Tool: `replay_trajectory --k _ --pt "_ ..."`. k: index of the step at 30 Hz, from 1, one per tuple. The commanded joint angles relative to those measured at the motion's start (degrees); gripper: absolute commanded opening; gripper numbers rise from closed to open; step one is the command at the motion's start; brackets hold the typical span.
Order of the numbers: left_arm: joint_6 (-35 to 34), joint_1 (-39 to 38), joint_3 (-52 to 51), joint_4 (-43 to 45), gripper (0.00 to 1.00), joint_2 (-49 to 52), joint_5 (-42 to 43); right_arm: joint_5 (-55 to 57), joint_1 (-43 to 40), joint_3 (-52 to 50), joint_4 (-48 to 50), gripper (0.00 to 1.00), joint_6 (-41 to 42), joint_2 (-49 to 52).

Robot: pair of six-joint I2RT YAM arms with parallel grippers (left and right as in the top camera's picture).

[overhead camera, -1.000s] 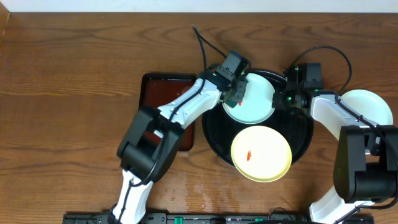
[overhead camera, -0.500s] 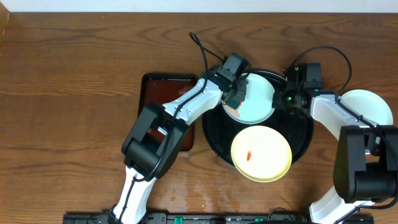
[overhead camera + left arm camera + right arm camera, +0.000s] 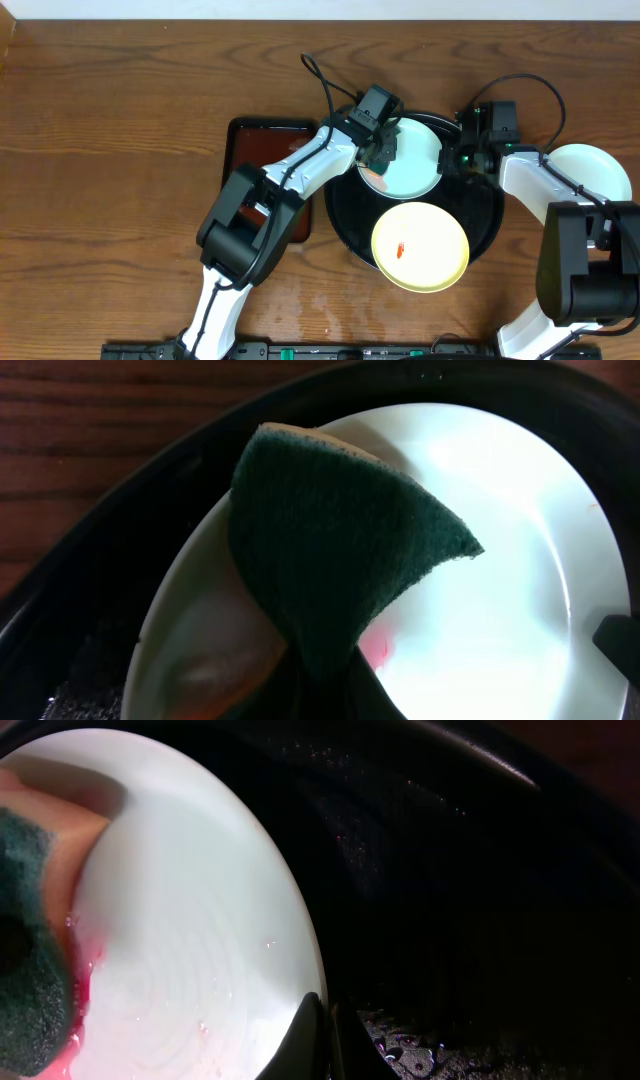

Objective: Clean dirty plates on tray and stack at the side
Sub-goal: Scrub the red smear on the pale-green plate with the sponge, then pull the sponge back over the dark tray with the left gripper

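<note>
A pale mint plate (image 3: pixel 412 160) lies at the back of the round black tray (image 3: pixel 482 208). My left gripper (image 3: pixel 379 152) is shut on a green sponge (image 3: pixel 340 530) and presses it on the plate's left part, beside a pink-red smear (image 3: pixel 378 650). My right gripper (image 3: pixel 452 160) is shut on that plate's right rim (image 3: pixel 312 970), one finger over and one under. The yellow plate (image 3: pixel 420 246) with a red smear (image 3: pixel 400 249) lies at the tray's front. A third pale plate (image 3: pixel 592 172) lies on the table at the far right.
A smaller brown rectangular tray (image 3: pixel 262 150) lies left of the black tray, under my left arm. Water drops and wet streaks show on the black tray floor (image 3: pixel 450 1040). The table is brown wood all round.
The sponge has shifted slightly across the left part of the mint plate. The right gripper has stayed clamped on the rim.
</note>
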Motion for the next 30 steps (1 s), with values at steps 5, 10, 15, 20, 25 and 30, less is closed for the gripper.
replay_trajectory --k 5,10,15,20,25,30 --pt "-3.50 -0.42 -0.74 -0.61 0.07 6.62 6.56 -0.31 -0.02 0.70 -0.17 0.01 -0.61 1.53" --pt "-6.08 -0.42 -0.72 -0.85 0.07 6.60 13.97 -0.31 -0.02 0.70 -0.17 0.01 -0.61 1.53" --pt "-7.89 -0.42 -0.72 0.04 0.08 6.60 20.17 -0.31 -0.02 0.70 -0.20 0.01 -0.59 1.53" --pt "-9.70 -0.42 -0.72 2.80 0.08 6.60 27.45 -0.31 -0.02 0.70 -0.17 0.01 -0.59 1.53" --pt "-11.39 -0.22 -0.66 5.86 0.08 6.58 33.14 -0.31 -0.04 0.70 -0.17 0.01 -0.59 1.53" --pt "-14.45 2.14 0.57 13.05 0.08 4.35 40.19 -0.31 -0.04 0.70 -0.17 0.01 -0.61 1.53"
